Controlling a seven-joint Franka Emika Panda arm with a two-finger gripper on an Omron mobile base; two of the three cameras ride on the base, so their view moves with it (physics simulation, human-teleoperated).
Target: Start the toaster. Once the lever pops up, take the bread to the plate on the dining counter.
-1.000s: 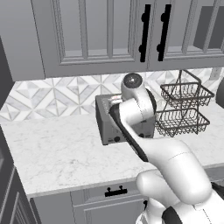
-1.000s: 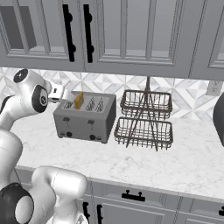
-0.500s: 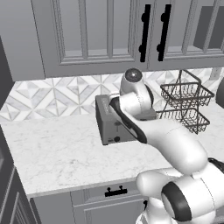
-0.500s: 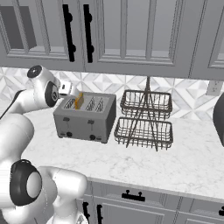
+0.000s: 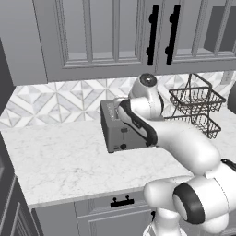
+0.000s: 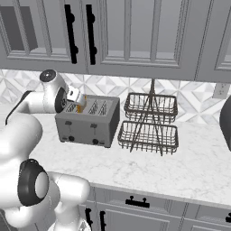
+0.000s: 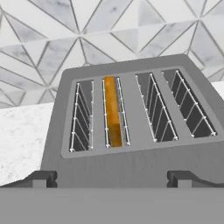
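The grey four-slot toaster [image 6: 88,122] stands on the marble worktop against the tiled wall, also seen as the toaster [image 5: 120,133] partly behind my arm. The bread [image 7: 113,111] stands edge-on, orange-brown, in the second slot from the left; the bread [image 6: 80,107] peeks out of the top. My gripper [image 7: 111,179] hovers open just above the toaster's [image 7: 131,162] near edge, fingertips [image 7: 41,178] spread wide with nothing between them. The gripper [image 6: 76,99] sits over the toaster's left end. The levers are small sliders on the toaster's front face. The plate and the dining counter are out of view.
A two-tier wire basket rack [image 6: 149,122] stands right of the toaster. Grey wall cabinets [image 6: 126,36] hang low overhead. A dark appliance [image 6: 226,122] is at the far right edge. Bare worktop [image 5: 60,161] stretches left and in front of the toaster.
My arm has swung forward and rightwards, bringing the hand from left of the toaster to over its left end. The jaws stayed open; toaster and bread have not moved.
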